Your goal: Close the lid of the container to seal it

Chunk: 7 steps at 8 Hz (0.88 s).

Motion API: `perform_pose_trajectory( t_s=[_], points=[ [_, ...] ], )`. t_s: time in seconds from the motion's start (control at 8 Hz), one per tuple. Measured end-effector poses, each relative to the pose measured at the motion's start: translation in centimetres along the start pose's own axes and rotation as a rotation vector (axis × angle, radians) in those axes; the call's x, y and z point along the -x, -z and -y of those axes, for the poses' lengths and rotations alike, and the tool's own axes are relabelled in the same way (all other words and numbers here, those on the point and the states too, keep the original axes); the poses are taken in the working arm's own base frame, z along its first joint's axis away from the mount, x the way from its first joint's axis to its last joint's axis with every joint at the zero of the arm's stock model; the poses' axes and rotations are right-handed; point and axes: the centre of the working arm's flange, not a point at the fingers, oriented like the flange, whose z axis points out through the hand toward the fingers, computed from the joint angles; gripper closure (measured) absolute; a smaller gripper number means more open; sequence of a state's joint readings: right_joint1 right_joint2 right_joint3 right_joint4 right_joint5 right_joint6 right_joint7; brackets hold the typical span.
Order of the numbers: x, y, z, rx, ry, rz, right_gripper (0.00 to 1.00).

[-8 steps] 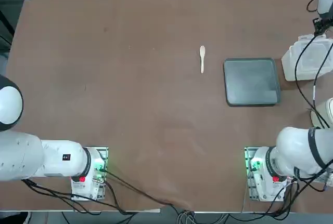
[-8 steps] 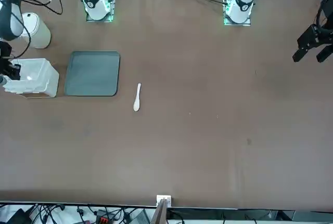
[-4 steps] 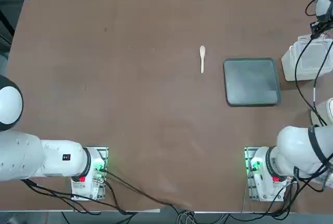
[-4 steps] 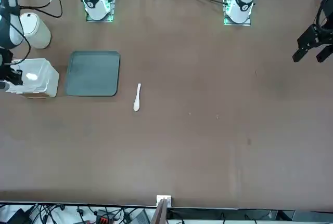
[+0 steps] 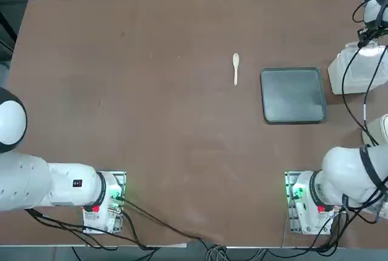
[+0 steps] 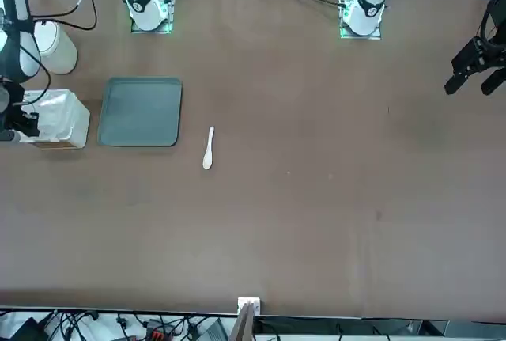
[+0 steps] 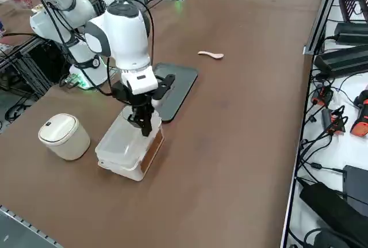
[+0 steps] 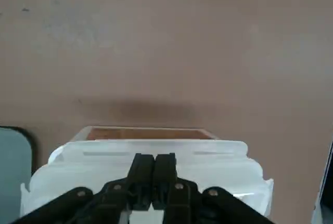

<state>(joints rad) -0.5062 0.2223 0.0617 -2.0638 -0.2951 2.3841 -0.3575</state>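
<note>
The container (image 5: pixel 359 70) is a small translucent white box at the table's right edge, beside the grey tray. Its lid (image 7: pixel 123 136) lies down flat over the box (image 7: pixel 131 166). My right gripper (image 7: pixel 145 127) points straight down with its fingers shut together, nothing between them, and the tips hover above the lid. In the wrist view the shut fingers (image 8: pixel 154 166) stand over the lid. The front view shows the gripper (image 6: pixel 22 121) at the left side of the container (image 6: pixel 55 118).
A dark grey flat tray (image 5: pixel 293 95) lies just left of the container. A pale spoon (image 5: pixel 236 67) lies further left. A round cream-white vessel (image 7: pixel 63 136) stands nearer my base, and the table's right edge runs close by the box.
My right gripper has moved lower over the box. The box and its lid look unchanged.
</note>
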Motion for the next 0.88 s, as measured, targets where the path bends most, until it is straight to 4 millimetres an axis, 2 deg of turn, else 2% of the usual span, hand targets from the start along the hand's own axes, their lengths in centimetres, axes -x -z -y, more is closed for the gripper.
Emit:
perform_pose_trajectory(
  t_s=[0.38,0.62,0.88],
  points=[
    [-0.2,0.2,-0.2,0.002,-0.001,-0.005,0.98],
    [-0.6,1.2,-0.6,-0.008,-0.009,0.016,0.98],
    [-0.9,3.2,-1.2,-0.055,-0.017,0.049,0.98]
  ],
)
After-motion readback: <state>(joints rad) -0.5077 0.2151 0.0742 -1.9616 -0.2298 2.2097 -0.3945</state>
